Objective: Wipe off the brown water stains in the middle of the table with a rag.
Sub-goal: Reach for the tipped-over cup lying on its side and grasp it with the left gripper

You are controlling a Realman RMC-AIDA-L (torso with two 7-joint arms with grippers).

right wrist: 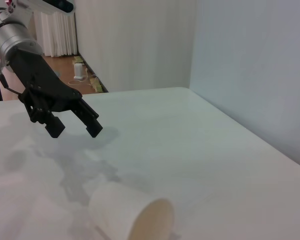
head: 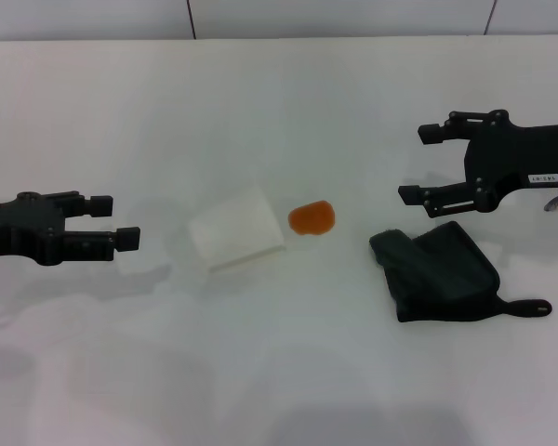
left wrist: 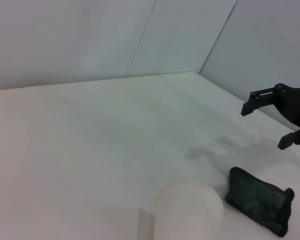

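The brown water stain (head: 312,217) is a small glossy orange-brown blob in the middle of the white table (head: 288,102). The rag (head: 437,269), a dark green-black bundle with a black loop strap, lies on the table to the right of the stain; it also shows in the left wrist view (left wrist: 260,200). My right gripper (head: 420,163) is open and empty, just beyond the rag and apart from it; the left wrist view shows it too (left wrist: 265,125). My left gripper (head: 116,221) is open and empty at the far left, also seen in the right wrist view (right wrist: 75,131). The stain is hidden in both wrist views.
A white paper cup (head: 235,228) lies on its side just left of the stain, its mouth toward the right side (left wrist: 190,210) (right wrist: 130,215). A grey wall (left wrist: 90,35) runs behind the table's far edge.
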